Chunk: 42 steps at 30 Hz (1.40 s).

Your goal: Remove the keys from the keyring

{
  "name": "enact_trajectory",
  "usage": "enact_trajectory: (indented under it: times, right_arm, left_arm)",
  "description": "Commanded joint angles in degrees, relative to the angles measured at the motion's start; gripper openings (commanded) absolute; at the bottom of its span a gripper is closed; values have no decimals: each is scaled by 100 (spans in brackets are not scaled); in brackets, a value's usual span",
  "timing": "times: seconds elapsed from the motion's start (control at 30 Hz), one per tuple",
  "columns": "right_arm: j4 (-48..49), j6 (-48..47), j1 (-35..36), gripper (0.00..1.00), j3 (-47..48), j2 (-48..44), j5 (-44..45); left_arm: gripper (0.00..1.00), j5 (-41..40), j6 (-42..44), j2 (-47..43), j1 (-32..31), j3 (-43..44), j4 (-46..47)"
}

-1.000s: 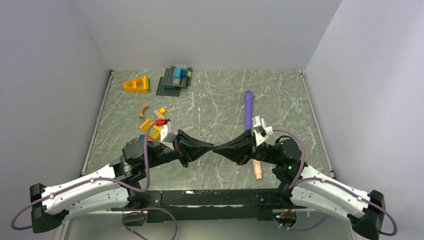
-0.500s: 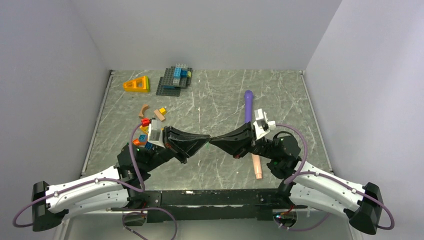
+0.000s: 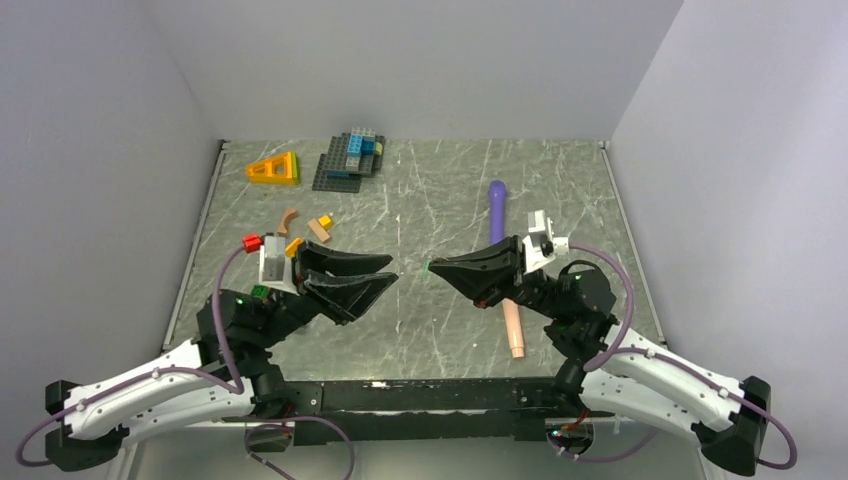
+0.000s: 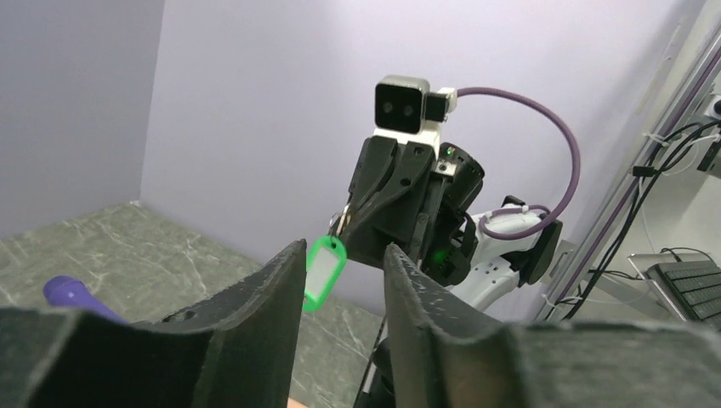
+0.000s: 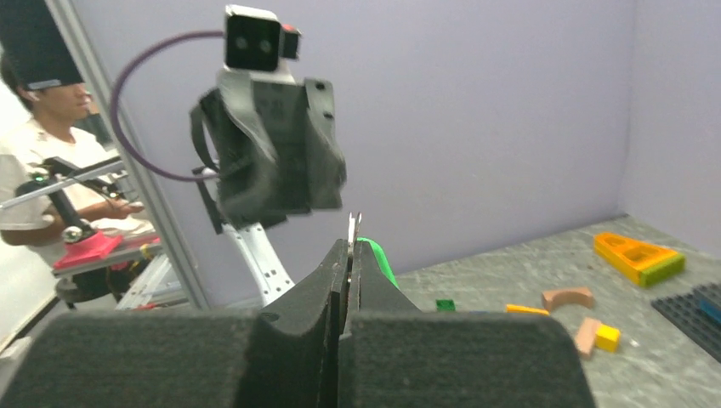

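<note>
Drawn back leftward from a second ago's tip-to-tip meeting: left gripper [image 3: 393, 270], fingers spread, holding nothing; pinched tight in right gripper [image 3: 432, 266], raised over mid desk [image 3: 440, 190]: keyring [image 4: 340, 223], green tag [image 4: 324, 270] dangling below; farther right, purple stick [image 3: 497, 210]; far left, toy bricks [image 3: 350, 155].

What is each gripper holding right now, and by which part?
The right gripper pinches the keyring by its metal loop; the green tag hangs free below. The left gripper is open and holds nothing.
</note>
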Motion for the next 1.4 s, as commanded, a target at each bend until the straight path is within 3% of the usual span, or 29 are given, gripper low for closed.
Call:
enact_trajectory:
  times: [0.0,0.1,0.27,0.4,0.83,1.37]
  right_arm:
    - [-932,-416,-8,0,-192,-471,493]
    - [-1619,-579,-11,0,-122,-643,457]
    - [-2971,-949,-11,0,263,-648,183]
    - [-3609,-1207,-13,0,662,-399,-489]
    - [-3861,-1467,-12,0,983,71,-1515]
    - [-3718,-1408,-5,0,1116,279,-2041]
  left_arm:
    - [51,-35,476,-134,-34,594,-1345]
    - [61,-48,783,-53,-35,962,-2240]
    - [63,243,1361,335,-34,1674,-3837]
    - [64,638,1663,575,-36,1960,-4479]
    - [62,1773,2228,1088,-36,2298,-4829]
    - [43,1946,2678,1688,-36,2807,-5427]
